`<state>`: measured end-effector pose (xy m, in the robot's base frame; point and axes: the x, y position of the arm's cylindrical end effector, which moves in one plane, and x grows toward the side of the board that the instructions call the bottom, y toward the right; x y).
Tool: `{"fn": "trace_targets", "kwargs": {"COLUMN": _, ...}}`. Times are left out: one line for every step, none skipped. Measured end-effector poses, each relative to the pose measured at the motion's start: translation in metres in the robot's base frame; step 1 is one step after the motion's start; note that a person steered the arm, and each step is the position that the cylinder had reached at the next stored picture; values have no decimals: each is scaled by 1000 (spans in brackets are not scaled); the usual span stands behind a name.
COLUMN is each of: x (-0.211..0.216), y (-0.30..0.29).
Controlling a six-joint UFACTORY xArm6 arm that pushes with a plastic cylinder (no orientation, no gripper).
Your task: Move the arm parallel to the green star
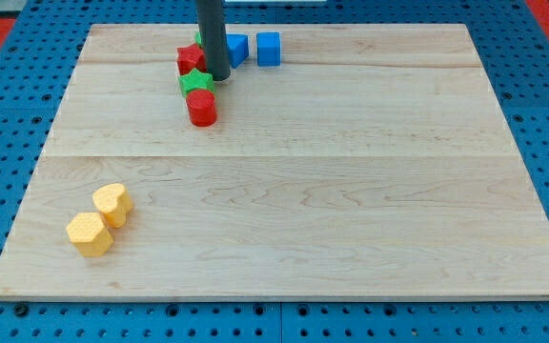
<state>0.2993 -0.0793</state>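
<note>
Eight blocks sit on the worktop (351, 191); the green star (196, 83) lies far left, between a red block (191, 59) behind it and a red cylinder (202, 109) in front. My tip (218, 76) rests just right of the star, with no gripper on the rod. Two blue blocks (237, 49) (269, 49) sit right of the rod, two yellow blocks (112, 203) (90, 233) near left.

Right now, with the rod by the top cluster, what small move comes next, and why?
Probably none, or only a slight hold in place: my tip already sits just to the view's right of the green star, level with it. The red cylinder lies just below, so sliding down risks nudging it.
</note>
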Motion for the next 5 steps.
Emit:
{"fn": "trace_targets", "kwargs": {"x": 0, "y": 1}}
{"fn": "trace_targets", "kwargs": {"x": 0, "y": 17}}
{"fn": "trace_targets", "kwargs": {"x": 0, "y": 31}}
{"fn": "trace_targets", "kwargs": {"x": 3, "y": 47}}
{"fn": "trace_targets", "kwargs": {"x": 5, "y": 60}}
